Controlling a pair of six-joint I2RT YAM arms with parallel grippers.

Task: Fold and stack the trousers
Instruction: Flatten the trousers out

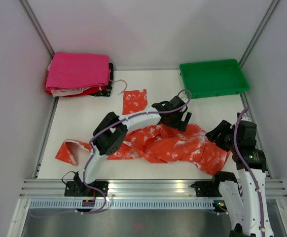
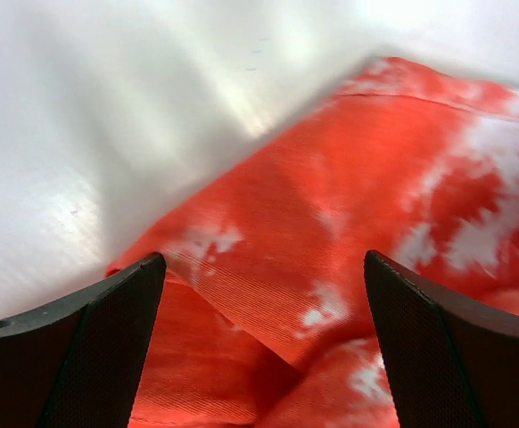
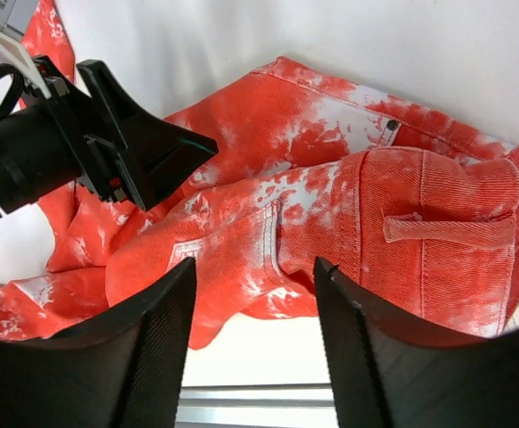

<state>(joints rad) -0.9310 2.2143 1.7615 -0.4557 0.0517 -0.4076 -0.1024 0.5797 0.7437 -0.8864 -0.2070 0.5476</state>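
Two left fingers [image 2: 90, 357] — astride trousers [image 2: 349, 232] edge

The orange-red, white-mottled denim trousers [image 1: 173, 148] lie before me unfolded and crumpled - waistband end to my right, one leg trailing flat to my left.

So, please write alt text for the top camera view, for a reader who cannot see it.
Orange and white trousers lie crumpled across the near part of a table, with the left gripper open over their middle and the right gripper open at their right end. At the back, a pink-topped pile of clothes sits left and a green tray right.
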